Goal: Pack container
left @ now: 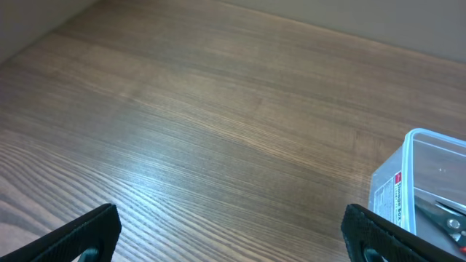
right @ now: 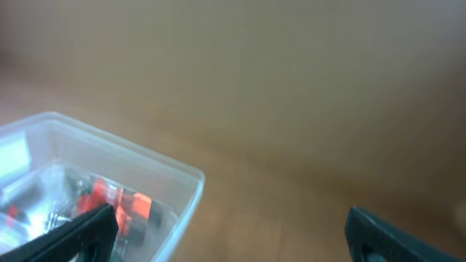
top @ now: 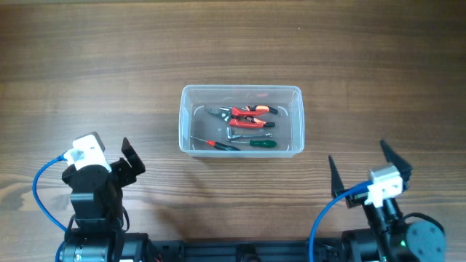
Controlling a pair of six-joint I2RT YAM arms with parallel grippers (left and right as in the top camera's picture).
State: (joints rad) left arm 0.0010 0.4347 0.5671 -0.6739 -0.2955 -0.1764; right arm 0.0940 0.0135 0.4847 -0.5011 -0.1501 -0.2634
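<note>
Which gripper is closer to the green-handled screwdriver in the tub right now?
Right. The right gripper sits off the container's near right corner, close to the green-handled screwdriver lying at that end; the left gripper is farther, beyond the container's opposite end.

Bare table [top: 87, 58] is stretching all around the container [top: 240, 88]; only its walls are standing in the way.

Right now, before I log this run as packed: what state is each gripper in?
Left gripper: open, holding nothing.
Right gripper: open, holding nothing.
</note>
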